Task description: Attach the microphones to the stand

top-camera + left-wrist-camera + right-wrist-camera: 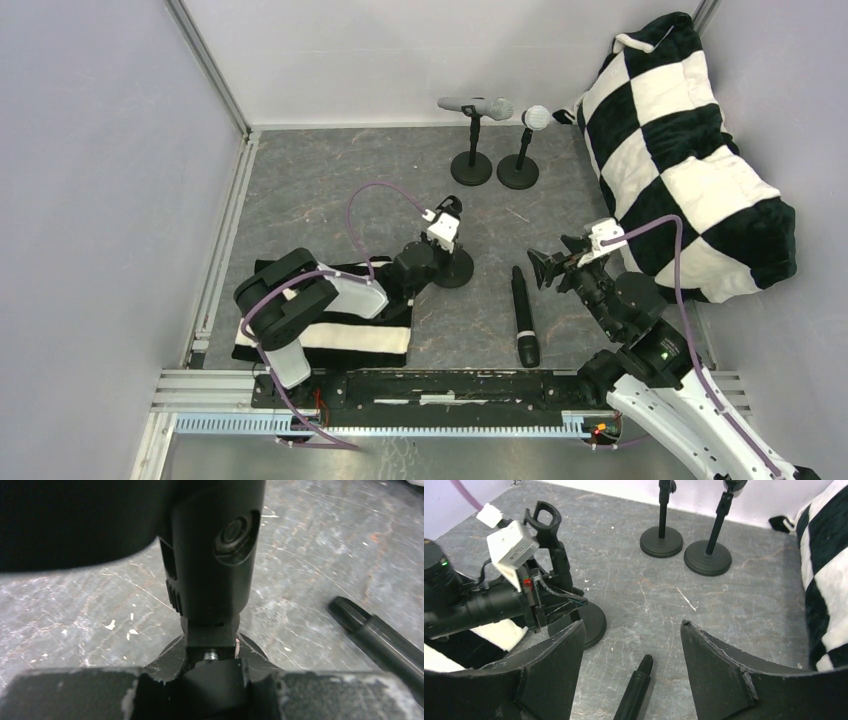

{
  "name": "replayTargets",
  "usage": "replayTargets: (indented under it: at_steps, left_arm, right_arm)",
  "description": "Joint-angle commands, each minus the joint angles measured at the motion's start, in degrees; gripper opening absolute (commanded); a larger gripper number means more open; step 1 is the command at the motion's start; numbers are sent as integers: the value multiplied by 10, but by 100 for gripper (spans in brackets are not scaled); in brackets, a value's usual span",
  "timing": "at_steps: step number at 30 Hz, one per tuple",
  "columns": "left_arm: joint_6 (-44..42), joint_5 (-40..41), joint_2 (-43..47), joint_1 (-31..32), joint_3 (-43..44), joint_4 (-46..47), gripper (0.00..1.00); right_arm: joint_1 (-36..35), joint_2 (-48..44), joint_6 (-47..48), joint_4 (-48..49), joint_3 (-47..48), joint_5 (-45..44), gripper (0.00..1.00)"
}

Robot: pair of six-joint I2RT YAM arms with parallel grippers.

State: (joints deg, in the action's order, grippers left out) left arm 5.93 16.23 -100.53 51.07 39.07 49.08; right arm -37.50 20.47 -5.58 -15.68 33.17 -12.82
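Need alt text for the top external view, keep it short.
The left gripper is shut on an empty mic stand mid-table, while the open right gripper hovers by a black microphone lying flat. Two more stands at the back hold a silver-grey microphone and a white microphone. A checkered cushion sits at right.

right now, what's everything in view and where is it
silver-grey microphone: one, on back left stand
pale-headed microphone: one, on back right stand
black microphone: one, flat on grey table
centre stand: one, black, empty clip
checkered cushion: one, black-white, right side
striped cloth: one, black-white, near left corner
left gripper: shut on centre stand
right gripper: open, above black microphone's end
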Motion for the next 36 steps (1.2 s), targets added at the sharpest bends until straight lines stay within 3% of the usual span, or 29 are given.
replayTargets:
  at_steps: [1, 11, 13, 24, 31, 36]
  left_arm:
    - [2, 14, 43, 29, -24, 82, 13]
    - [39, 25, 104, 39, -85, 51, 71]
    - [42, 23, 119, 39, -91, 40, 78]
    - [111, 26, 226, 60, -152, -60, 95]
    - [175, 33, 327, 84, -183, -162, 97]
    - [211, 28, 400, 86, -186, -253, 97]
  right_arm:
    - [0, 32, -66, -29, 5, -25, 77]
    - [0, 159, -155, -83, -8, -15, 79]
    - [0, 172, -165, -74, -25, -18, 79]
    - [0, 264, -205, -19, -101, -1, 80]
    - [0, 313, -225, 2, -137, 19, 76]
    - [0, 344, -225, -4, -137, 17, 68]
